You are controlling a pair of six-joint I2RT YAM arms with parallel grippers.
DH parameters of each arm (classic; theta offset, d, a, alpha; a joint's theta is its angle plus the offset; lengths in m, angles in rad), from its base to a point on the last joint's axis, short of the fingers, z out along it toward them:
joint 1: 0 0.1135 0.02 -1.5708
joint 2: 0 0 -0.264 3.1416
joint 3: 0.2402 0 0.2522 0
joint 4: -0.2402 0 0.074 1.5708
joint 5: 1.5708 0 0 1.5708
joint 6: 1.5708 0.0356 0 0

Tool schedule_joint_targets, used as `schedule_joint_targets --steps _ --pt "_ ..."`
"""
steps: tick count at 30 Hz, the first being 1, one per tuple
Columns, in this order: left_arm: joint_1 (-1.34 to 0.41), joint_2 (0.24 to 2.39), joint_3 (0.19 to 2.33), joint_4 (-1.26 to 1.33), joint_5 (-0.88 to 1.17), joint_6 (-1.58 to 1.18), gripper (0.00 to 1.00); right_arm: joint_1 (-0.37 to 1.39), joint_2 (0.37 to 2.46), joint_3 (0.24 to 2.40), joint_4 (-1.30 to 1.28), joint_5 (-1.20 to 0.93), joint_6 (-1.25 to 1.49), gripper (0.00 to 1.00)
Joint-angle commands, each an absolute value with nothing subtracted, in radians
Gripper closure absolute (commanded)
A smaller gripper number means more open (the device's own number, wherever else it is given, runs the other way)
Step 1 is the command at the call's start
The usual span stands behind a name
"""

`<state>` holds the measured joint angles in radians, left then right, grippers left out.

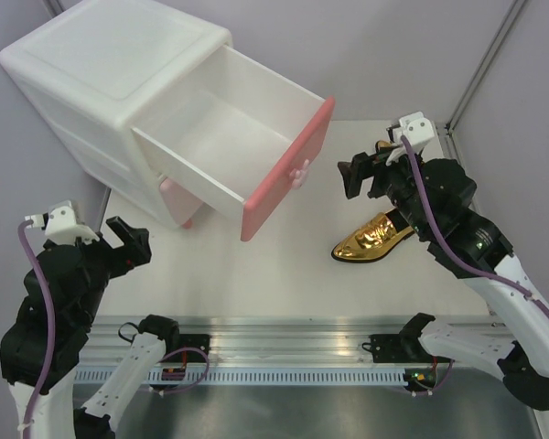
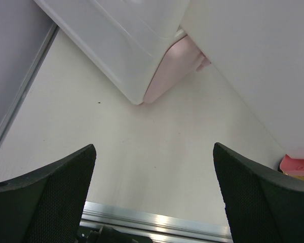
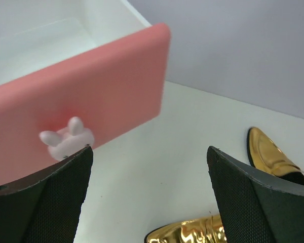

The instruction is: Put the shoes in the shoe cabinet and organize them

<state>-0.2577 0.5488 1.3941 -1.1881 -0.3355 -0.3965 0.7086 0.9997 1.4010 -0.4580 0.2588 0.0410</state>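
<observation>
We have the shoe cabinet point(image 1: 101, 73) with its top drawer point(image 1: 210, 137) standing out for loading, two gold shoes point(image 1: 373, 238) on the bench point(image 1: 256, 283) right of it, right end effector point(image 1: 364, 176) spread and empty beside them, likely for a pick, left end effector point(image 1: 133, 242) spread, idle.

The left arm point(image 1: 55, 302) is folded upright over the near left corner of the worktop point(image 1: 256, 274). The left hand point(image 1: 128, 240) is raised clear of the surface and aimed toward the far right, fingers spread wide with nothing between them. The right arm point(image 1: 476, 247) reaches from the near right corner along the right edge; the right hand point(image 1: 361, 172) faces left above the surface, fingers likewise spread wide and gripping nothing.
</observation>
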Motion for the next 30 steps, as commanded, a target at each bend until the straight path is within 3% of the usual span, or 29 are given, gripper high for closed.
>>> schedule_joint_targets --steps 1,8,20,30 --pt "-0.261 0.577 1.420 -1.134 -0.321 -0.387 0.00 0.704 0.950 1.344 -0.534 0.498 0.113 0.04" --pt "-0.261 0.589 1.401 -1.103 -0.302 -0.359 0.00 0.657 1.017 1.301 -0.587 0.752 0.201 0.05" --pt "-0.261 0.540 1.312 -1.078 -0.218 -0.353 0.00 0.133 1.356 1.334 -0.497 0.287 0.278 0.07" --pt "-0.261 0.538 1.336 -1.077 -0.184 -0.308 0.00 -0.135 1.626 1.377 -0.448 0.042 0.147 0.10"
